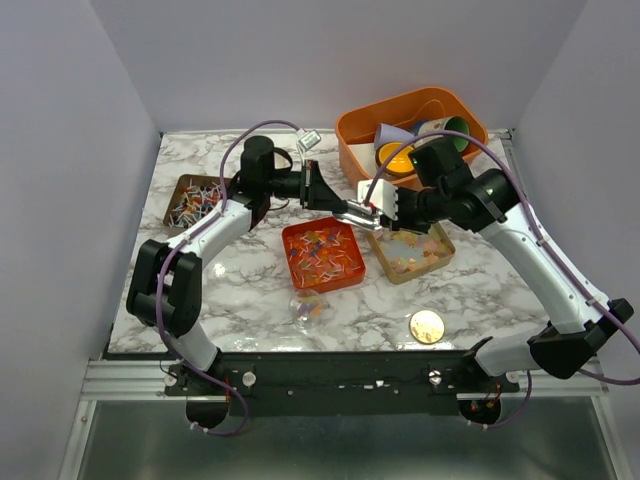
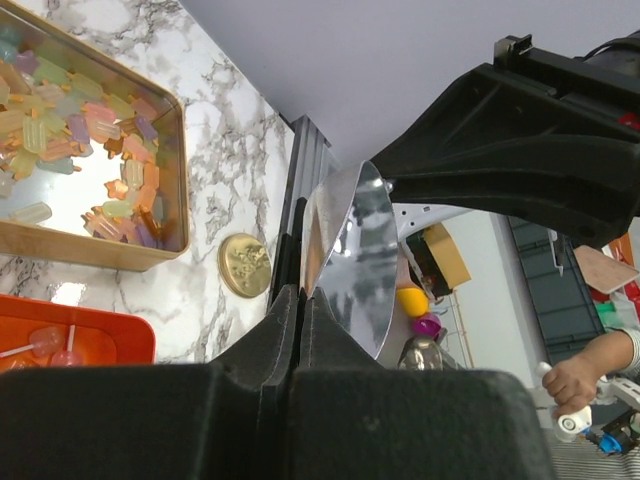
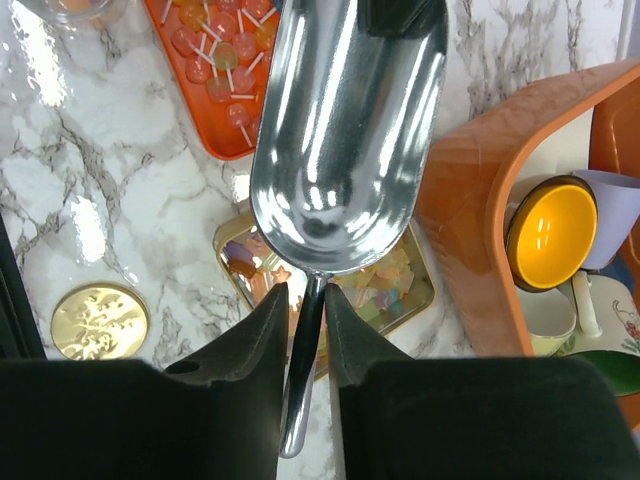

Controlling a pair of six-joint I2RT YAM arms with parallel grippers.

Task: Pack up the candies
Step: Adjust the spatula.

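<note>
Candies (image 1: 322,252) lie in the tray (image 1: 286,245) — scoop (image 1: 352,213) behind, disc (image 1: 427,325) nearer-right.

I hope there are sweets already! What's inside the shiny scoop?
Nothing: the scoop bowl is bare, showing only bright reflections. Beneath it, a gold tin of pastel candies peeks out. The scoop covers part of that tin, so what lies there can't be seen.

Bright, even overhead light casts soft shadows, with white glare streaking the metal scoop (image 3: 340,130) and glossy marble desk (image 3: 80,150).

Left arm (image 1: 215,232) and right arm (image 1: 530,250) meet in the middle.
Left gripper (image 2: 300,298) pinched tight; right gripper (image 3: 307,300) a little apart.
</note>
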